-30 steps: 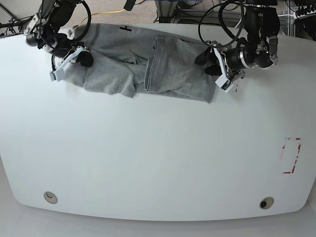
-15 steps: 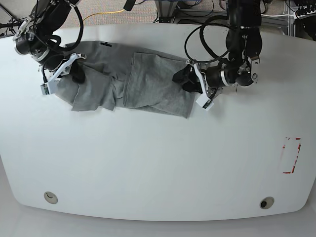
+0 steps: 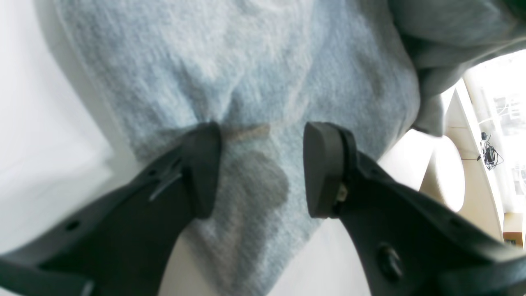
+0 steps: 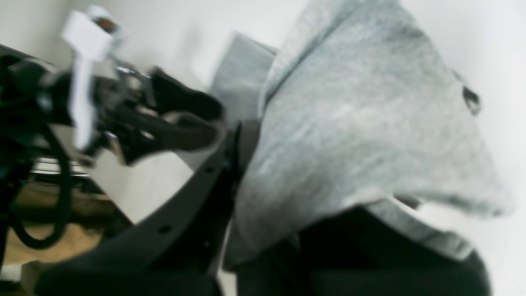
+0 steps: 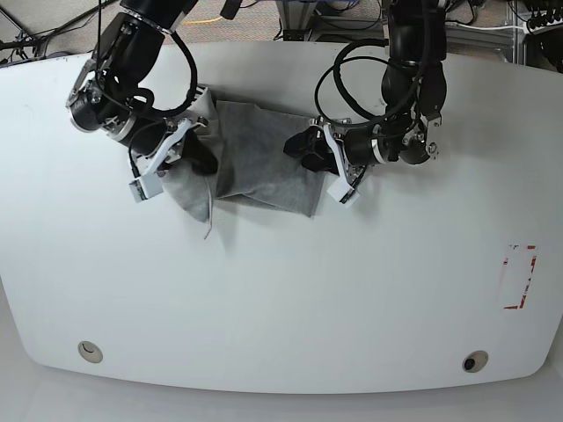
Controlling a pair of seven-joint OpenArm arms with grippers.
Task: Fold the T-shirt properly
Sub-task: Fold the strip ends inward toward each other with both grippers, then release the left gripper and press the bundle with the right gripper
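Observation:
The light grey T-shirt (image 5: 255, 163) lies folded, with its left part lifted, at the back middle of the white table (image 5: 281, 290). My right gripper (image 5: 189, 158) is at its left edge. In the right wrist view this gripper (image 4: 296, 205) is shut on a fold of the T-shirt (image 4: 361, 123), which drapes over the lower finger. My left gripper (image 5: 308, 151) is at the shirt's right edge. In the left wrist view its jaws (image 3: 263, 164) stand apart, with the shirt's fabric (image 3: 246, 61) lying between them and puckered at one fingertip (image 3: 203, 164). A bit of black print shows on the shirt in the right wrist view.
A red-marked rectangle (image 5: 519, 277) is on the table at the right. Two round fittings (image 5: 90, 352) (image 5: 475, 361) sit near the front edge. Cables and equipment lie behind the table's far edge. The left arm (image 4: 123, 119) shows in the right wrist view.
Both grippers have moved inward toward each other and slightly forward. The shirt, earlier spread wide along the back, is now gathered into a narrower shape between them.

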